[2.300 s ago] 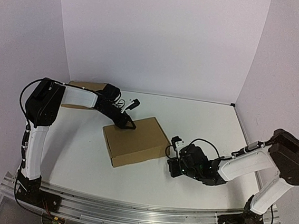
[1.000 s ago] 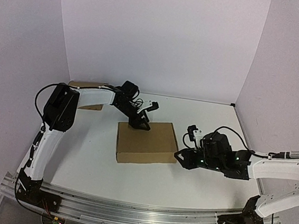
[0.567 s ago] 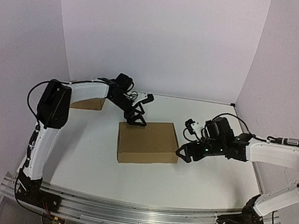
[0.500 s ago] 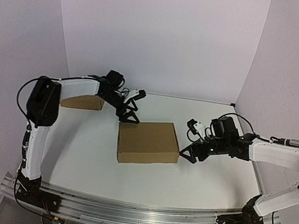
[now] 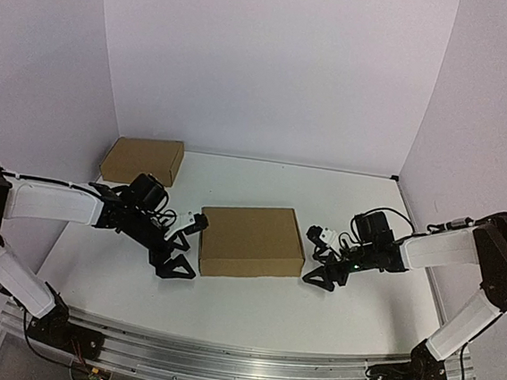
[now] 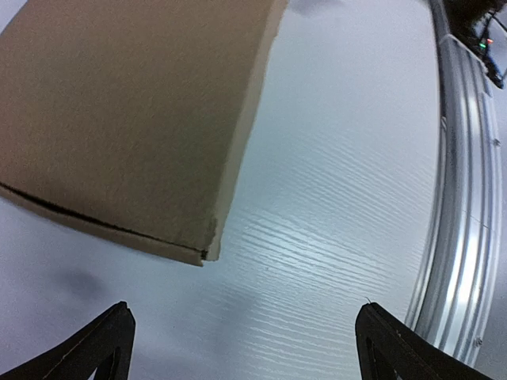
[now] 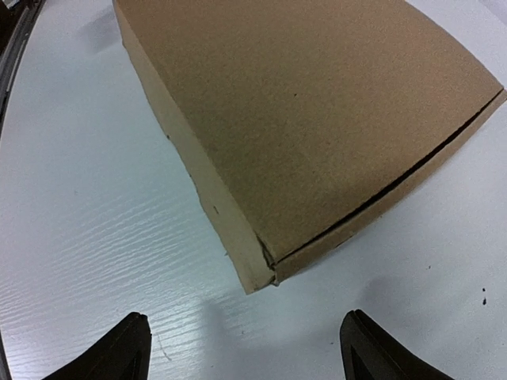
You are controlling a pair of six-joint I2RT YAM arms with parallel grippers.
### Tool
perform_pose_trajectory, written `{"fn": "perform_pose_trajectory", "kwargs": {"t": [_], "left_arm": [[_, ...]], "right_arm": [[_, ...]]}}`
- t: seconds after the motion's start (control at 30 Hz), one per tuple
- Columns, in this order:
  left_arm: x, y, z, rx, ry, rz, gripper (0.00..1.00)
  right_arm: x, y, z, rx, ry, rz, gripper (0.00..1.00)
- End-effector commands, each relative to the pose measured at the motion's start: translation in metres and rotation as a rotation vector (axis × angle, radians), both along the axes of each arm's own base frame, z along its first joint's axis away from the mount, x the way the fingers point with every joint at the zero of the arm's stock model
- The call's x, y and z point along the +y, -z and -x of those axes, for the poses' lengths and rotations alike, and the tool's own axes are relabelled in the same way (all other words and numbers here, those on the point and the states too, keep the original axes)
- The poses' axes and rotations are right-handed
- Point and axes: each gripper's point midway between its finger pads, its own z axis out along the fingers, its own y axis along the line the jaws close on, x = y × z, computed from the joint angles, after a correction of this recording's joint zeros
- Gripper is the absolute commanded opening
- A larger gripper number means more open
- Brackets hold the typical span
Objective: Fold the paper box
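Observation:
The paper box (image 5: 251,241) lies shut and flat in the middle of the table, a shallow brown rectangle. My left gripper (image 5: 182,259) hovers above the table just off the box's near-left corner, open, nothing between its fingers. In the left wrist view the paper box (image 6: 135,111) fills the upper left, and the left gripper (image 6: 245,352) is spread wide over bare table. My right gripper (image 5: 316,270) stands open just off the near-right corner. In the right wrist view that corner of the paper box (image 7: 317,119) points at the gap of the right gripper (image 7: 245,352) without touching it.
A smaller plain brown box (image 5: 143,160) stands at the back left against the wall. The metal rail (image 6: 459,198) runs along the table's near edge. White walls close the table (image 5: 251,307) on three sides.
Both grippers have opened wide. My left arm swung from the box's far edge round to its near-left corner. The right gripper drew back a little from the box's right side.

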Motion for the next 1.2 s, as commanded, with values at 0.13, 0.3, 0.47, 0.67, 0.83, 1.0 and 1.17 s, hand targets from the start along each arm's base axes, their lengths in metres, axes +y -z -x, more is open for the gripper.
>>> {"fn": "perform_pose_trajectory", "kwargs": {"t": [0.13,0.3,0.47,0.67,0.83,1.0,1.17], "left_arm": [[-0.016,0.028,-0.054,-0.075,-0.225,0.006,0.96],[-0.033,0.043,-0.059,-0.09,-0.156,-0.047,0.9],[-0.04,0.04,-0.074,-0.161,-0.123,-0.059,0.76],[-0.051,0.03,-0.078,-0.213,-0.038,-0.042,0.61],[-0.058,0.027,-0.059,-0.188,0.069,0.008,0.51],[-0.061,0.027,-0.058,-0.191,0.096,0.021,0.41],[-0.07,0.023,-0.059,-0.193,0.115,0.06,0.35]], "right_arm": [[0.03,-0.008,-0.034,-0.126,-0.019,-0.085,0.8],[0.043,-0.002,-0.034,-0.144,-0.066,-0.067,0.77],[0.047,0.003,-0.029,-0.15,-0.078,-0.045,0.63],[0.047,0.007,-0.024,-0.172,-0.066,0.0,0.47],[0.047,0.004,-0.029,-0.183,-0.032,0.011,0.36],[0.044,0.0,-0.025,-0.173,-0.022,0.002,0.29],[0.042,-0.003,-0.014,-0.157,-0.021,0.002,0.26]]}}
